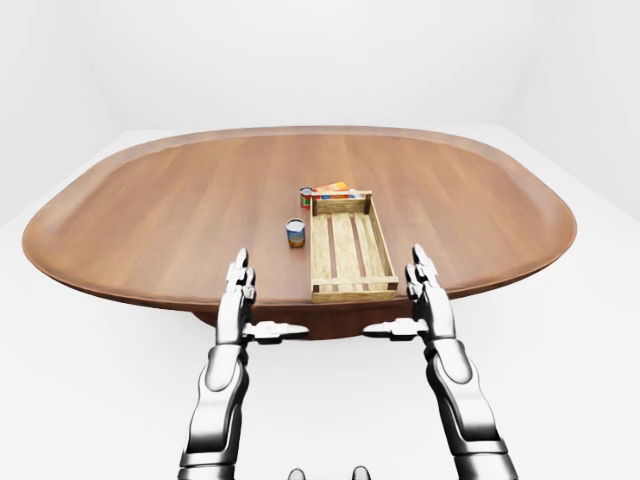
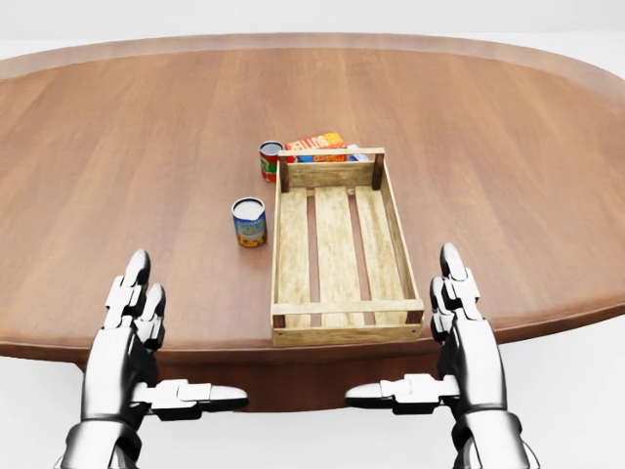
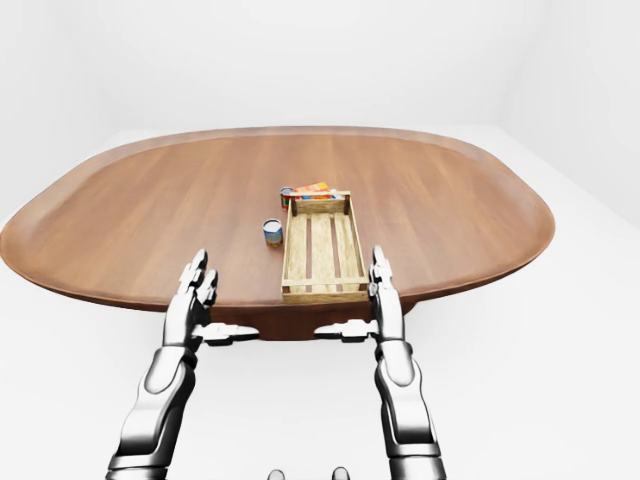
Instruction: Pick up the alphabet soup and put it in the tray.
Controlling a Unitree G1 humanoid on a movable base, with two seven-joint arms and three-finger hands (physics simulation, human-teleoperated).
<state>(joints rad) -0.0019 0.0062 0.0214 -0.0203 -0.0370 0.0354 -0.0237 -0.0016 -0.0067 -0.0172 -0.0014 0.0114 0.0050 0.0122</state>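
Note:
A can with a blue and yellow label (image 2: 249, 222) stands upright on the table, just left of the wooden slatted tray (image 2: 337, 311). A second can, red (image 2: 270, 161), stands at the tray's upper left corner. Their labels are too small to read, so I cannot tell which is the alphabet soup. The tray holds nothing. My left hand (image 2: 171, 342) hovers open at the table's near edge, lower left of the blue can. My right hand (image 2: 415, 337) is open beside the tray's lower right corner. Neither hand touches anything.
An orange box (image 2: 317, 144) lies just above the tray's top end in the head view. The big oval wooden table (image 2: 98, 117) stretches wide on both sides, with white floor (image 1: 80, 400) around it.

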